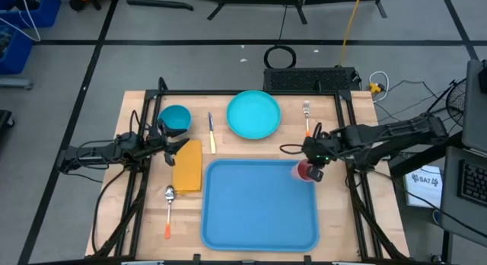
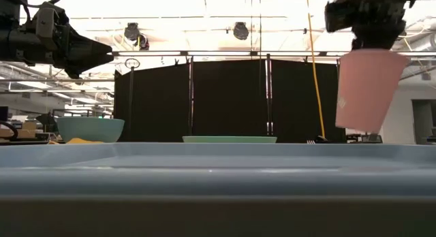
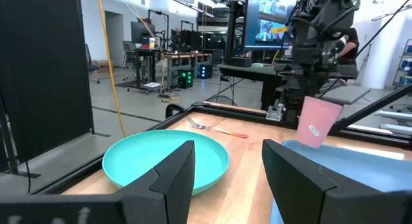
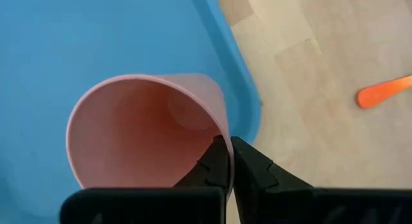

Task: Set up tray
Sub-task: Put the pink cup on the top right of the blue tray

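From my remote station I recorded the large flat blue plastic tray (image 1: 259, 204) lying on the near middle of the wooden table (image 1: 358, 219), its long sides running left to right and its low rim intact all round. My right gripper (image 1: 314, 164) hung above the tray's far right corner. Its fingers were pressed together on the rim wall of a pink plastic cup (image 1: 305, 171), one finger inside the cup and one outside, as the right wrist view showed (image 4: 222, 161). In the low view the cup (image 2: 368, 90) was clear of the tray surface and slightly tilted, mouth upward.

My left gripper (image 1: 169, 141) hovered over the left side of the table, between a small round blue bowl (image 1: 174, 118) and a yellow-orange napkin (image 1: 188, 166). Its fingers (image 3: 174, 179) stood apart with nothing between them.

I noted the following items resting on the table outside the tray:
- a round turquoise plate (image 1: 253, 114) beyond the tray's far edge;
- a knife with a yellow handle (image 1: 211, 133) between the bowl and the plate;
- a fork with an orange handle (image 1: 307, 119) to the right of the plate;
- a spoon with an orange handle (image 1: 169, 212) near the tray's left side;
- the napkin, just beside the tray's far left corner.
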